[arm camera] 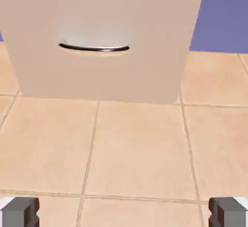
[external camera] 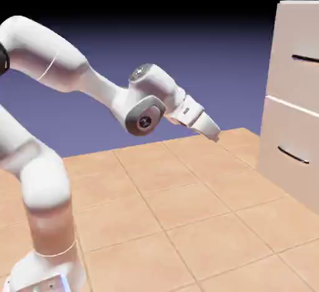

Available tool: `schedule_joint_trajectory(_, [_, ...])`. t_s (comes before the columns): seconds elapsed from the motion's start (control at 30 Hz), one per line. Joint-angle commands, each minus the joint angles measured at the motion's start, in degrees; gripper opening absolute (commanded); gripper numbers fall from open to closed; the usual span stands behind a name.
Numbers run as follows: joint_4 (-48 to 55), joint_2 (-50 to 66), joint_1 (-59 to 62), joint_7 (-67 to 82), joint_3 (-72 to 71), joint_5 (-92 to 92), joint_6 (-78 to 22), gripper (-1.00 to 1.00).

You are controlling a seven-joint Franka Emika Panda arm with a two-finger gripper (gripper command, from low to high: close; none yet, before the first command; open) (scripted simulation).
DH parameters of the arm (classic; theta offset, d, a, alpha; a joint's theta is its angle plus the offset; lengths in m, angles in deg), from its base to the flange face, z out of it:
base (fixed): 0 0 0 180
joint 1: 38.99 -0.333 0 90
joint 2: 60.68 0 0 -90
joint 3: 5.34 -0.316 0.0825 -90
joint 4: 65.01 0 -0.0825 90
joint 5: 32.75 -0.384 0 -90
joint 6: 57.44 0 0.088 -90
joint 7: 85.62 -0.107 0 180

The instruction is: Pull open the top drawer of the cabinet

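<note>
The gripper [external camera: 215, 136] is wide open, nothing between its fingers — in the exterior view, the cabinet [external camera: 293, 91] stands well apart, to its right, with the top drawer [external camera: 302, 82] above its level and closed

The pale beige-pink cabinet [external camera: 274, 129] stands upright on the tiled floor at the exterior view's right; its top drawer [external camera: 300, 79], flat-fronted with a thin dark bar handle [external camera: 306, 58], is closed
</note>
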Motion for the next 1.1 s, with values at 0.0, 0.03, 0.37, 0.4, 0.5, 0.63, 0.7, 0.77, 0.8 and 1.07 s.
schedule_joint_trajectory(0.0, [1.54, 1.24, -0.59, 2.5, 0.84, -1.84, 0.05, 0.0])
schedule_joint_trajectory(0.03, [3.08, 2.47, -1.19, 4.99, 1.68, -3.68, 0.11, 0.0])
schedule_joint_trajectory(0.37, [18.45, 14.84, -7.12, 29.9, 10.07, -22.07, 0.65, 0.0])
schedule_joint_trajectory(0.4, [19.98, 16.07, -7.72, 32.4, 10.91, -23.91, 0.7, 0.0])
schedule_joint_trajectory(0.5, [24.59, 19.78, -9.5, 39.87, 13.42, -29.43, 0.86, 0.0])
schedule_joint_trajectory(0.63, [30.74, 24.73, -11.87, 49.84, 16.78, -36.78, 1.08, 0.0])
schedule_joint_trajectory(0.7, [33.82, 27.2, -13.06, 54.82, 18.46, -40.46, 1.19, 0.0])
schedule_joint_trajectory(0.77, [36.89, 29.67, -14.25, 59.81, 20.13, -44.14, 1.29, 0.0])
schedule_joint_trajectory(0.8, [38.43, 30.91, -14.84, 62.3, 20.97, -45.98, 1.35, 0.0])
schedule_joint_trajectory(1.07, [50.72, 40.8, -19.59, 82.23, 27.68, -60.69, 1.78, 0.0])
